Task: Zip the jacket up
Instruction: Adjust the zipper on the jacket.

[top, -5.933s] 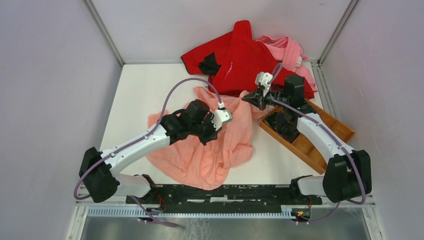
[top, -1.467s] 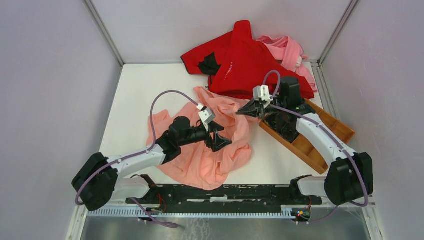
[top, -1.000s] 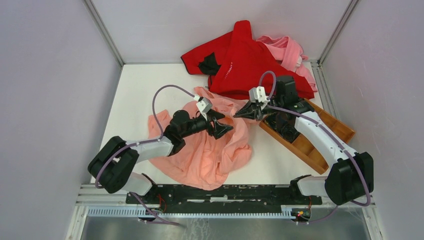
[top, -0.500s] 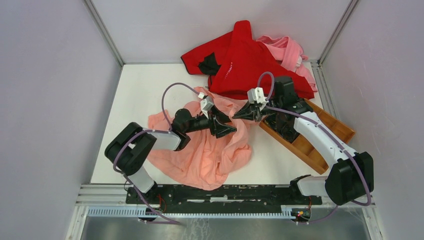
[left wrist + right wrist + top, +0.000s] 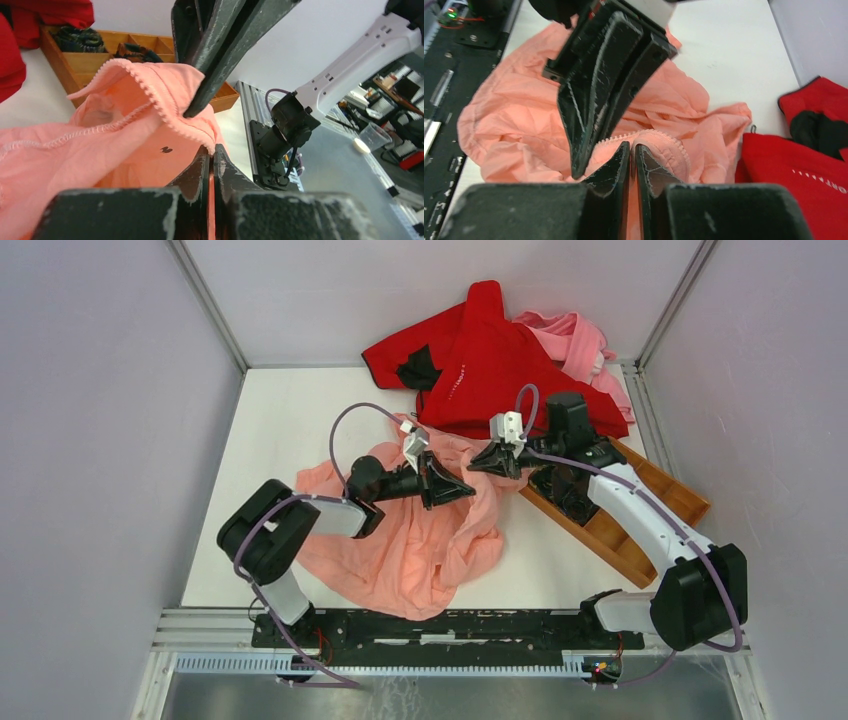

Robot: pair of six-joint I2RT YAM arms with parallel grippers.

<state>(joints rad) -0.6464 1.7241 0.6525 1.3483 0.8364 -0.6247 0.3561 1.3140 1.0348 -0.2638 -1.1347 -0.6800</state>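
Top external view: we see the jacket (image 5: 420, 550) lying crumpled on the white table (image 5: 280, 420), at the middle and reaching toward the near edge. Its far part lies close to a red garment (image 5: 490, 350). A paler pink garment (image 5: 580, 340) lies behind the red one at the far right, and a wooden tray (image 5: 600, 540) sits just to the right of the jacket. Over the jacket's far right part, the left gripper (image 5: 466, 492) and the right gripper (image 5: 476, 465) meet almost tip to tip.

Left wrist view: we find the left jaws pressed together on a thin layer of the salmon fabric. Opposite them, the right gripper pinches a raised fold bordered by scalloped trim (image 5: 150, 95).

Right wrist view: we note that the right jaws stand narrow, with the scalloped edge caught between them.
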